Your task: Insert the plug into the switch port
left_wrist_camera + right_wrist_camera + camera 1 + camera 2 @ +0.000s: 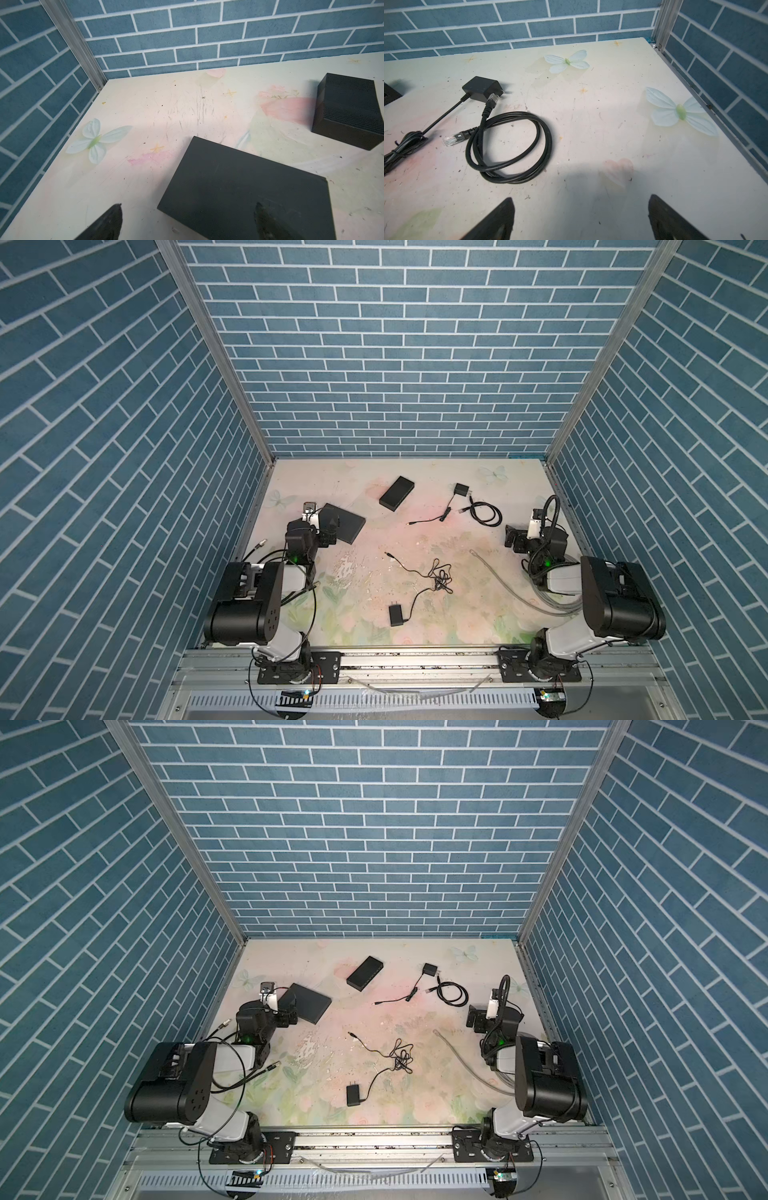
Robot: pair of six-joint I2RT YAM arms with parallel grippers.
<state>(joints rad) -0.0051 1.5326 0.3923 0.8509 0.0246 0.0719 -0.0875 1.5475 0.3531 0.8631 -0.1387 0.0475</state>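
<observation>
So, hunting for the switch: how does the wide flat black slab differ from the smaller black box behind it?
The wide flat black slab is broader and thinner; the smaller black box is narrower and thicker. The slab's top is smooth, the box's finely ribbed. The slab lies partly under the left gripper; the box lies clear. Both are black and rectangular.

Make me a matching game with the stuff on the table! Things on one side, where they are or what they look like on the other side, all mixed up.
Things:
1. flat black box
2. looped black cable
3. grey cable
4. power adapter with tangled cord

Clues:
A. long curve by the right arm
B. nearest the front rail
C. coiled, a clear plug on each end
D. by the left end effector

Pairs: 1-D, 2-C, 3-A, 4-B
</observation>
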